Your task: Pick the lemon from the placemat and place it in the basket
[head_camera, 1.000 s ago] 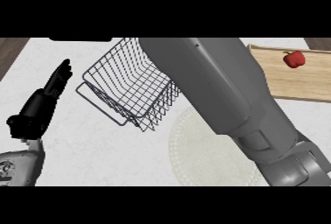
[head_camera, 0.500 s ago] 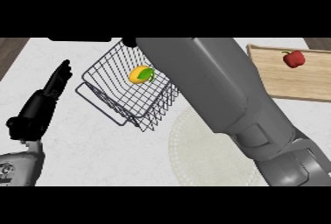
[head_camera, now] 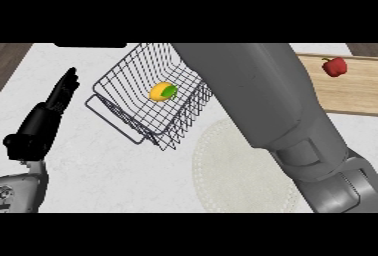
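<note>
You are looking steeply down at a white, faintly marbled counter (head_camera: pixel 111 175) that fills most of the view. At the far right a light wooden board (head_camera: pixel 347 92) lies on it, with a small red pepper (head_camera: pixel 334 66) resting on its far end. Strips of dark wooden floor (head_camera: pixel 11 55) show at the far left and far right corners. The light is even and soft.

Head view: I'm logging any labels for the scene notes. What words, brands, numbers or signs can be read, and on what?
None: no text, brand, number or sign shows on the lemon, wire basket, placemat, red pepper, wooden board or left hand.
</note>
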### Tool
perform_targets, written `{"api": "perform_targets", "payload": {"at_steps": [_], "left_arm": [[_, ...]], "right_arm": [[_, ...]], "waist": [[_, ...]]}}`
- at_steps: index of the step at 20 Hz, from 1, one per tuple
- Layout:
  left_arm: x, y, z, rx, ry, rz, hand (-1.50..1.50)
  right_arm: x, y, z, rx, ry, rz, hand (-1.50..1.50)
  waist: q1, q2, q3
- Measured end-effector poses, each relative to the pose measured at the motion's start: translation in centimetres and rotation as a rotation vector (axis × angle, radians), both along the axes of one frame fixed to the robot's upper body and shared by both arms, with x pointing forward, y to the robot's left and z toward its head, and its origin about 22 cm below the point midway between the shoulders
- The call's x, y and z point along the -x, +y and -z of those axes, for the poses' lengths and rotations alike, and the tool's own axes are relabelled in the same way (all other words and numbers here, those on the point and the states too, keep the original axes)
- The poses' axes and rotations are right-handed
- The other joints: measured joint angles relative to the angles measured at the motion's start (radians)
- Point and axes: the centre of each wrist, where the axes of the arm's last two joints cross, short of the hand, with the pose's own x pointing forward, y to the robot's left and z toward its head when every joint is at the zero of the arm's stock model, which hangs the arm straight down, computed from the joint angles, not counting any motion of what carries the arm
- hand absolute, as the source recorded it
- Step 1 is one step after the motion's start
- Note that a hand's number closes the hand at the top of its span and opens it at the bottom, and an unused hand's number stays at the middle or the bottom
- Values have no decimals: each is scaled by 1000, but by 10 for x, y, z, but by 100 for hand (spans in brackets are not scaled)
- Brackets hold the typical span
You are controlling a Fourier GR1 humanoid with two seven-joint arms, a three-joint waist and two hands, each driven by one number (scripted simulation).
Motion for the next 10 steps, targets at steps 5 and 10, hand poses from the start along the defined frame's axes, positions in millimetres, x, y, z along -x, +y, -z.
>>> {"api": "perform_targets", "payload": {"at_steps": [5,10], "left_arm": [[2,6,1,-1,11,-16,0],[7,10,7,-3,17,-37,0]], "right_arm": [[-4,-27,-7,-164,-153,144,-150],[-9,-79,-3,-260,-250,274,-150]], "waist": [[-18,-6,1],[-42,-12,2]]}}
